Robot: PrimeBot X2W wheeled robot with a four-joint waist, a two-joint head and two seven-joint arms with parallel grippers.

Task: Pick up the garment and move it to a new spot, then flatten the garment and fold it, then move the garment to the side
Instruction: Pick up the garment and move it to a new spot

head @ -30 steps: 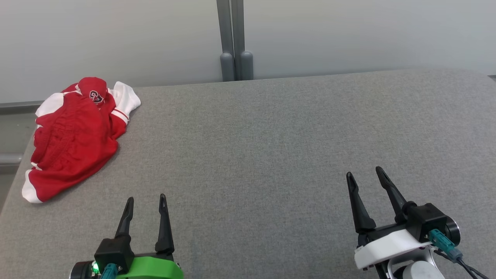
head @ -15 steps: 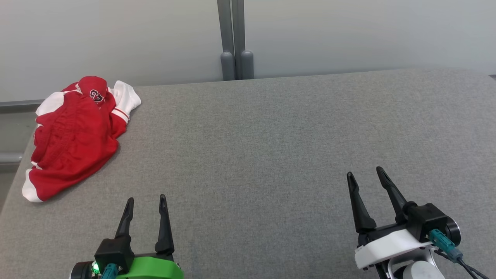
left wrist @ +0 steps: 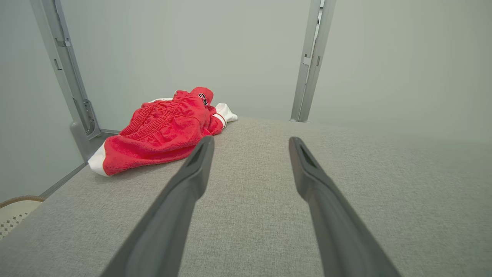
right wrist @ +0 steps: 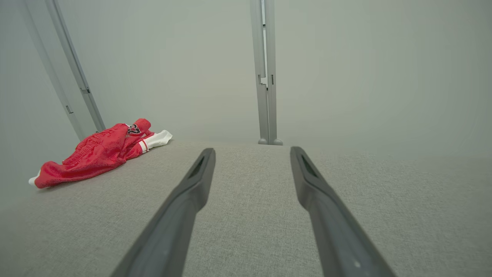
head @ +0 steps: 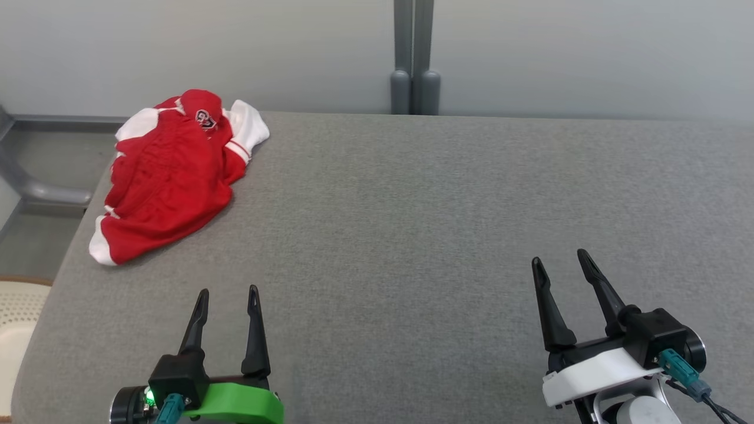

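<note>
Well, our garment (head: 171, 176) lies in a crumpled heap at the far left corner of the grey cloth-covered table (head: 412, 206). It is red with white trim, and a small dark crest shows on a raised fold at its far end. Its near white corner sits close to the table's left edge, and nothing touches it.

We have our left gripper (head: 228, 290) at the near side of the table, left of the middle and well apart from the garment. Its two dark fingers stand spread, with bare grey cloth between them and nothing in their grasp. In the left wrist view the garment lies ahead and off to the left of those fingers.

Our right gripper (head: 559, 257) sits at the near right, far across the table from the garment. Its fingers lean slightly leftward, parted and empty as well. Neither gripper's fingertips touch the table.

Behind the table rises a pale wall with a grey double post (head: 414, 59) near the middle. Beyond the table's near left corner we see a cream perforated surface (head: 15, 318).
</note>
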